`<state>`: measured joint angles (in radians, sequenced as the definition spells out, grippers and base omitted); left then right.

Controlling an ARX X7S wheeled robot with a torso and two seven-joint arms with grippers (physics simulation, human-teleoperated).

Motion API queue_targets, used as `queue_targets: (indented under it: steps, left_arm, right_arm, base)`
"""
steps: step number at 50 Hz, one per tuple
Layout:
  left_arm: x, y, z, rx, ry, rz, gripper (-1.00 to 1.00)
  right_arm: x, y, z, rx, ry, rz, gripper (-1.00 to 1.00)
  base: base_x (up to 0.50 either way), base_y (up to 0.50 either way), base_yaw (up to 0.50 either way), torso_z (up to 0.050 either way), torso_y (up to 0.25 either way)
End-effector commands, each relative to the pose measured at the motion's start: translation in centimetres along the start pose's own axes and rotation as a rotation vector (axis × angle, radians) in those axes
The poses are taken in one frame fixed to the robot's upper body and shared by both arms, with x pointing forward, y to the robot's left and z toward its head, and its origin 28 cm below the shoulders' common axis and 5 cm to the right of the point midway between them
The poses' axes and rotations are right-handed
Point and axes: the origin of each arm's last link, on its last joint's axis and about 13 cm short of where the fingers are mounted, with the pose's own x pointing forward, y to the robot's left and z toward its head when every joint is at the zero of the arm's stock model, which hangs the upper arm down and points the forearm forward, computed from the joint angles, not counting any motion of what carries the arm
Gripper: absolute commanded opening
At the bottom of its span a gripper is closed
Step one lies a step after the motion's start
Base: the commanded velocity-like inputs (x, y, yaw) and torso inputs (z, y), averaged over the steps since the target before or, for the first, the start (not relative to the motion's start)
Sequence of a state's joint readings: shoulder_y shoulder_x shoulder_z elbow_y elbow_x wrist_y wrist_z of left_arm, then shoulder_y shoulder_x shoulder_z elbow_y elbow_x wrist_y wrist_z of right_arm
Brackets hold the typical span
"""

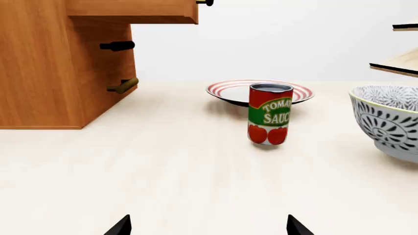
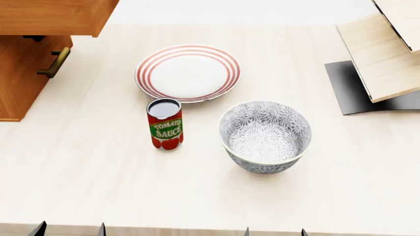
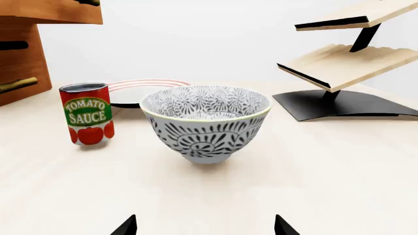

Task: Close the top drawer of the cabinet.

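Nearest, at the head view's lower edge, only dark fingertips show: the left pincer (image 2: 69,229) and the right pincer (image 2: 274,231) both hover with tips spread apart, pinching nothing, over the pale table (image 2: 98,187).

Beyond them stands a red can (image 2: 165,123), upright, its green band reading "TOMATO SAUCE" in cream letters above pictured tomatoes. Just beside it, toward the right arm, sits a grey-patterned bowl (image 2: 265,136), apart from the can.

Behind both lies a white plate (image 2: 188,73) with red rings.

Farther, at the left, the cabinet (image 2: 19,83) rests on the table; the top drawer (image 2: 56,17) juts out past the brass-handled drawer front (image 2: 54,62) below it. At the far right stand pale boards (image 2: 380,54) on a black base (image 2: 351,88).
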<state>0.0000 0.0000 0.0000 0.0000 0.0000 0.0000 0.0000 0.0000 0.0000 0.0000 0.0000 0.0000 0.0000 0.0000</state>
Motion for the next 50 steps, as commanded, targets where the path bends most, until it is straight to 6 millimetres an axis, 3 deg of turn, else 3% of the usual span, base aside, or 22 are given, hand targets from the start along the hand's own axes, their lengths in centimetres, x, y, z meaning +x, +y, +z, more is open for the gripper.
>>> queue_targets:
  steps: [1, 14, 17, 19, 20, 21, 22, 23, 24, 26, 27, 28, 29, 30, 33, 50]
  left_arm:
    - [-0.1, 0.0, 0.1, 0.0, 0.0, 0.0, 1.0]
    - [-0.5, -0.7, -0.5, 0.053, -0.039, -0.01, 1.0]
    - [-0.4, -0.7, 0.0, 0.019, -0.014, -0.016, 1.0]
    - [-0.2, -0.9, 1.9, -0.022, -0.004, -0.017, 1.0]
    - [0.0, -1.1, 4.2, -0.023, -0.01, -0.037, 1.0]
    - [0.1, -1.1, 5.3, -0.031, -0.02, -0.046, 1.0]
    - [0.9, -1.1, 8.0, -0.05, -0.045, -0.06, 1.0]
    - [1.1, -1.2, 9.0, -0.058, -0.041, -0.056, 1.0]
    - [1.7, -1.2, 12.2, -0.104, -0.089, -0.074, 1.0]
    - [2.2, -1.2, 15.4, -0.093, -0.043, -0.089, 1.0]
    - [2.4, -1.2, 16.8, -0.124, -0.052, -0.106, 1.0]
    - [2.4, -1.2, 16.8, -0.124, -0.052, -0.106, 1.0]
    - [2.8, -1.2, 19.5, -0.122, -0.087, -0.112, 1.0]
    - [2.8, -1.2, 19.6, -0.122, -0.087, -0.112, 1.0]
    - [3.4, -1.0, 22.6, -0.119, -0.137, -0.098, 1.0]
    - [4.1, -1.0, 21.7, -0.086, -0.138, -0.079, 1.0]
  right_arm:
    - [0.0, 0.1, -0.1, 0.0, 0.0, 0.0, 1.0]
    - [-0.2, 0.0, 0.0, 0.0, -0.023, 0.043, 1.0]
    - [0.1, 0.1, 1.0, 0.007, -0.003, -0.004, 1.0]
    - [0.4, 0.2, 2.4, 0.005, 0.055, -0.037, 1.0]
    - [0.5, 0.2, 4.5, 0.002, 0.05, -0.023, 1.0]
    - [0.5, 0.2, 5.5, 0.008, 0.05, -0.022, 1.0]
    - [0.7, 0.0, 8.2, 0.019, 0.014, -0.034, 1.0]
    - [0.7, 0.0, 9.3, 0.015, 0.005, -0.021, 1.0]
    - [0.9, -0.1, 11.8, 0.001, -0.022, -0.009, 1.0]
    - [1.3, -0.2, 15.2, 0.001, -0.031, 0.007, 1.0]
    - [1.5, -0.3, 16.5, -0.027, -0.057, 0.003, 1.0]
    - [1.5, -0.3, 16.5, -0.027, -0.057, 0.003, 1.0]
    - [1.9, -0.2, 18.9, -0.025, -0.079, 0.008, 1.0]
    - [1.9, -0.2, 19.0, -0.025, -0.079, 0.008, 1.0]
    - [2.3, 0.0, 21.7, -0.063, -0.113, -0.009, 1.0]
    - [3.2, 0.2, 21.4, -0.08, -0.116, -0.01, 1.0]
  base:
    - [0.0, 0.0, 0.0, 0.0, 0.0]
    - [0.0, 0.0, 0.0, 0.0, 0.0]
    - [0.0, 0.0, 0.0, 0.0, 0.0]
    - [0.0, 0.0, 0.0, 0.0, 0.0]
    - [0.0, 0.0, 0.0, 0.0, 0.0]
    - [0.0, 0.0, 0.0, 0.0, 0.0]
    - [0.0, 0.0, 0.0, 0.0, 0.0]
    - [0.0, 0.0, 0.0, 0.0, 0.0]
    - [0.0, 0.0, 0.0, 0.0, 0.0]
    - [0.0, 0.0, 0.0, 0.0, 0.0]
    - [0.0, 0.0, 0.0, 0.0, 0.0]
    - [0.0, 0.0, 0.0, 0.0, 0.0]
    - [0.0, 0.0, 0.0, 0.0, 0.0]
    - [0.0, 0.0, 0.0, 0.0, 0.0]
    - [0.0, 0.0, 0.0, 0.0, 0.0]
    - [0.02, 0.0, 0.0, 0.0, 0.0]
